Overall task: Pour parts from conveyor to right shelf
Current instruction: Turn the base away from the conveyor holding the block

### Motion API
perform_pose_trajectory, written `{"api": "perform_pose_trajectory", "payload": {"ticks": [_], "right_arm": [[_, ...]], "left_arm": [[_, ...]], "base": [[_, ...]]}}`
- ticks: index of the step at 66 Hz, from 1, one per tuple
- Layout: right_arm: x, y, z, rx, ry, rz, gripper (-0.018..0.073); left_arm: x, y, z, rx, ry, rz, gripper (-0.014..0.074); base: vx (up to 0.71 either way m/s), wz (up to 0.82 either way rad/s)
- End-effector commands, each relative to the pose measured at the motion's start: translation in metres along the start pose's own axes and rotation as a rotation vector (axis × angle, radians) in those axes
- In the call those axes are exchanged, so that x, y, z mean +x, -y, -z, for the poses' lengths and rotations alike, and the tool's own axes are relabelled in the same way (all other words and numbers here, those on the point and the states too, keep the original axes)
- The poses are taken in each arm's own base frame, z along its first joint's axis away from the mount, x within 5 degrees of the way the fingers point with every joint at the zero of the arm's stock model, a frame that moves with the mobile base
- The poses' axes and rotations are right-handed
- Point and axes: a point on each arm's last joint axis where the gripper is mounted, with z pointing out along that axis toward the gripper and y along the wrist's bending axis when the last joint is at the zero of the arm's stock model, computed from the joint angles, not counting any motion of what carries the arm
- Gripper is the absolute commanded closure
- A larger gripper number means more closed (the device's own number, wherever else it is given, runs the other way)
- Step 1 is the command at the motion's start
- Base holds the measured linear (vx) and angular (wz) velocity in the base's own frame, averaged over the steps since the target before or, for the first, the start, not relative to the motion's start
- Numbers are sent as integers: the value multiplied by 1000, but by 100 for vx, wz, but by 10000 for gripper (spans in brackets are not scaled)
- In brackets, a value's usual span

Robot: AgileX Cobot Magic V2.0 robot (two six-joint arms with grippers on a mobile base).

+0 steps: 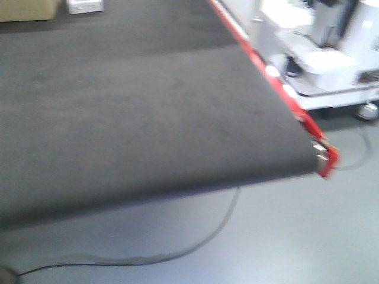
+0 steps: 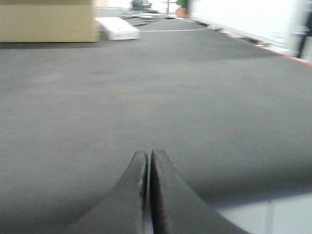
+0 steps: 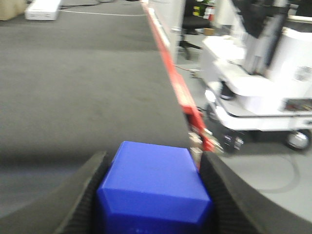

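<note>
Within the right end effector [image 3: 156, 165], gripped firmly, sits the blue part [image 3: 153, 187] with the conveyor [image 3: 83, 83] just ahead, so pickup seems done and delivery to the unseen shelf remains, while the left end effector [image 2: 148, 163] is closed and empty.

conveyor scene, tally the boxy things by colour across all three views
small solid blue block, between the right fingers: 1
large tan cardboard box: 1
flat white rectangular box: 1
total: 3
</note>
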Motion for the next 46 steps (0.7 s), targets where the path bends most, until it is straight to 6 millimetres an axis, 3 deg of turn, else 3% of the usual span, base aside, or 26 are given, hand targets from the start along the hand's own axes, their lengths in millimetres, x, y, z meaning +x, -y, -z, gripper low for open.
{"api": "perform_pose_trajectory", "payload": {"ticks": [1,46], "right_arm": [[-15,2,3,16,92,10,561],[-15,2,3,16,92,10,561]], "left_arm": [[-13,0,3,3,103,17,603],[-13,0,3,3,103,17,603]], "base": [[-34,-58],[-36,-86]]}}
